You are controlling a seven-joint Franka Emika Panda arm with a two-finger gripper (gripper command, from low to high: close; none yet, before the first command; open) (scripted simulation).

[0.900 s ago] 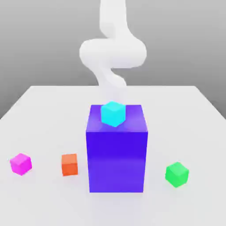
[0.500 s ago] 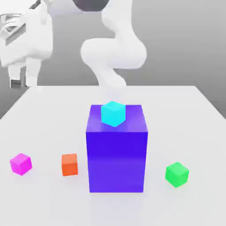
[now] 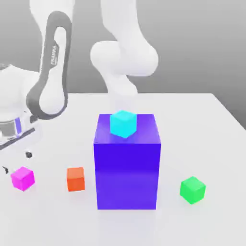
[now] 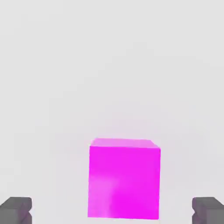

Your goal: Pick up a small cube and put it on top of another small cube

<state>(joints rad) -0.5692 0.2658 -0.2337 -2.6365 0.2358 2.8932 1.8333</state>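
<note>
The small magenta-pink cube (image 3: 22, 178) rests on the white table near the exterior view's left edge. My gripper (image 3: 17, 162) hangs just above it, open. In the hand view the same pink cube (image 4: 124, 177) sits between my two dark fingertips (image 4: 15, 210), which stand wide apart and clear of its sides, with the gripper (image 4: 112, 212) centred over it. The other small cube, bright green (image 3: 192, 189), lies on the table at the exterior view's right, beside the big block.
A tall blue-violet block (image 3: 127, 161) stands mid-table with a cyan small cube (image 3: 123, 123) on its top. An orange-red small cube (image 3: 76, 179) lies between the pink cube and the block. The white arm (image 3: 52, 72) curves overhead from the back.
The hand came into view at the upper left and has dropped down to just above the pink cube. None of the cubes has moved.
</note>
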